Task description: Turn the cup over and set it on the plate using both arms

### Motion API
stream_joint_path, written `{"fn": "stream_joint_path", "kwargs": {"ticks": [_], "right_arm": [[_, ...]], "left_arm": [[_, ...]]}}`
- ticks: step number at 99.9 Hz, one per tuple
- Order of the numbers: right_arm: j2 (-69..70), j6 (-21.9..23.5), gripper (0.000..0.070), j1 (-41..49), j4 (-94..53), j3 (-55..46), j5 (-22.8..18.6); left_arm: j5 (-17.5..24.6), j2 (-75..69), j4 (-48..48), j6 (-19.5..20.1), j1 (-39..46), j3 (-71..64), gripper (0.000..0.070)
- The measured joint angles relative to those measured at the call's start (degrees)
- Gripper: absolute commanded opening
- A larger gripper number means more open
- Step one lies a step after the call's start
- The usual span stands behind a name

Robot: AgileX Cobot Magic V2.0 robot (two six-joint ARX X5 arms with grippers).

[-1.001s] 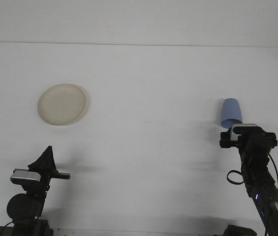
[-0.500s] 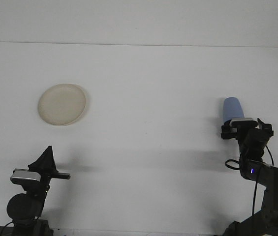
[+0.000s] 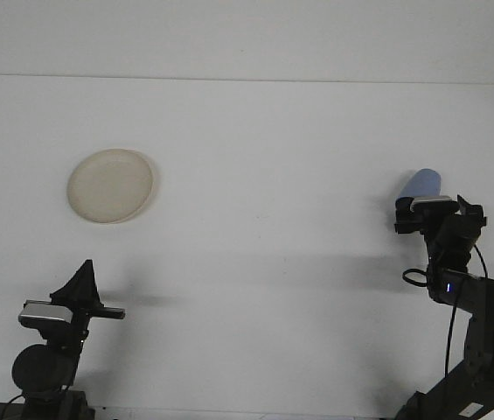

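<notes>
The cup (image 3: 420, 183) is seen near the right edge of the tabletop (image 3: 273, 157), lying on its side, its long axis slanting away toward the right. It lies at the tip of the right gripper (image 3: 418, 206), directly beyond the wrist as seen from the front view, and it appears not to be pinched there; the fingers themselves are hidden behind the wrist camera, so this is inferred and not seen. The right arm is plainly the nearer one, being in contact with the cup.

The plate (image 3: 110, 185) lies flat toward the left edge, well apart from the cup, with most of the tabletop between them. The left gripper (image 3: 81, 284) is held upright near the front-left corner, nearer the plate than the cup. Only a dark pointed shape is shown, so it cannot be told whether it is spread or pressed together.

The flip is judged to be under way and not finished, as the cup is on its side and not upright. The coming move is judged to turn on the wide gap leftward from cup to plate, which would have to be crossed, probably with a handover to the left arm.
</notes>
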Motion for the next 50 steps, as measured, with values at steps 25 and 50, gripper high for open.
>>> {"fn": "stream_joint_path", "kwargs": {"ticks": [25, 50], "right_arm": [[0.2, 0.0, 0.0611, -0.8, 0.1, 1.8, -0.3], [2.3, 0.0, 0.0177, -1.9, -0.4, 2.5, -1.2]], "left_arm": [[0.0, 0.0, 0.0, 0.0, 0.0, 0.0, 0.0014], [0.0, 0.0, 0.0, 0.0, 0.0, 0.0, 0.0014]]}}
